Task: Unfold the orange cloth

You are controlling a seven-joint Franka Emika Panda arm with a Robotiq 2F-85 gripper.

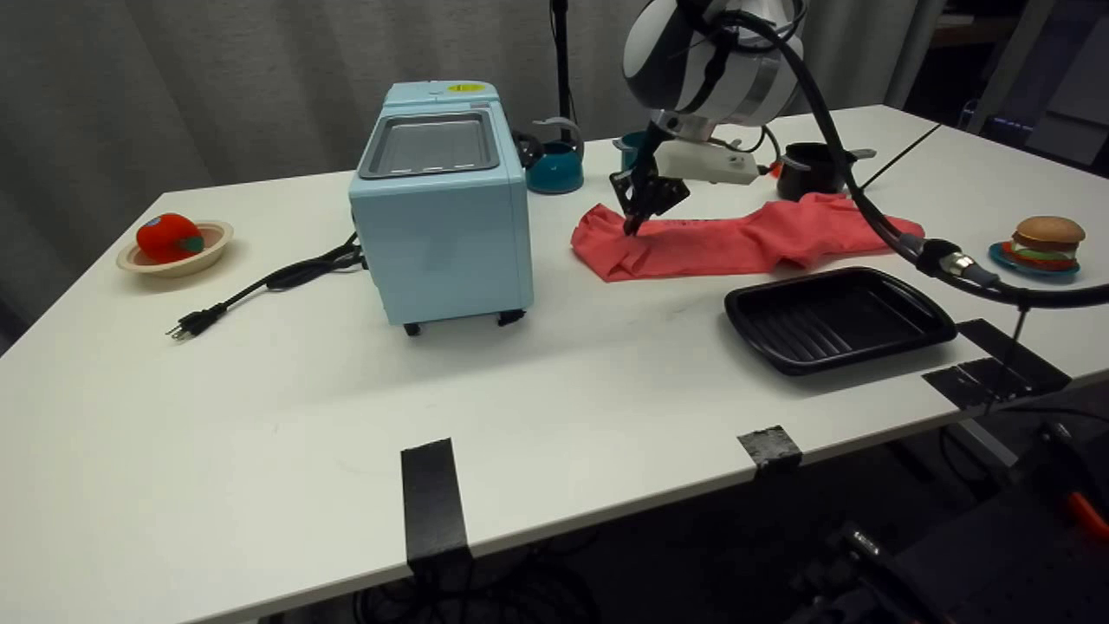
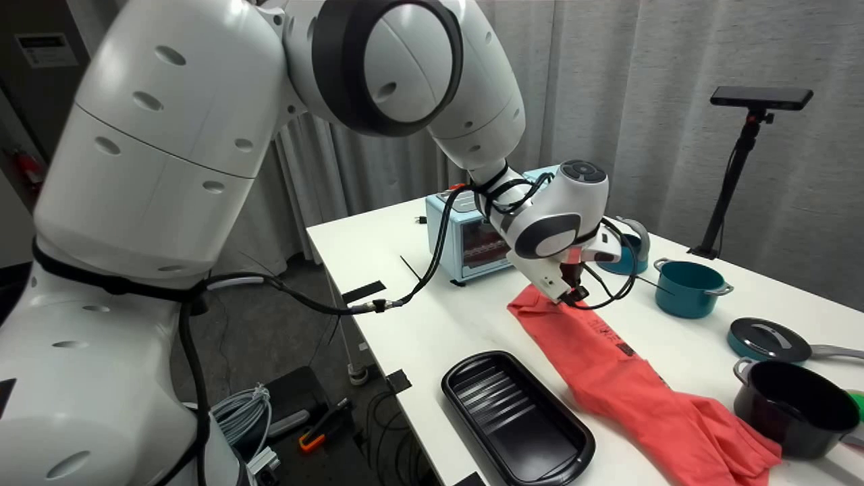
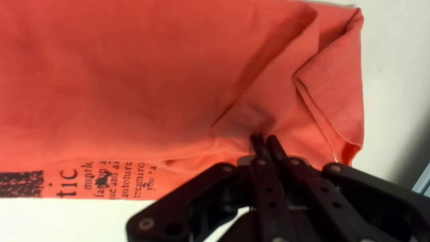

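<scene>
White table [image 1: 260, 416]: both exterior views.

Arm [image 2: 169, 135]: an exterior view has the thick links, bent high up and sloping down toward the table; an exterior view has only the wrist end [image 1: 741, 78], low at the top edge.

Orange cloth [image 1: 719, 247]: on the table, long rumpled strip, flap turned over at the end near the toaster oven [image 1: 446, 247].

Gripper [image 3: 264, 137]: aimed down at that end, fingers nearly together; cannot tell whether fabric is pinched.

Toy hamburger [image 1: 1047, 243]: only in an exterior view.

Black print [image 3: 88, 176]: legible only in the wrist view.
</scene>
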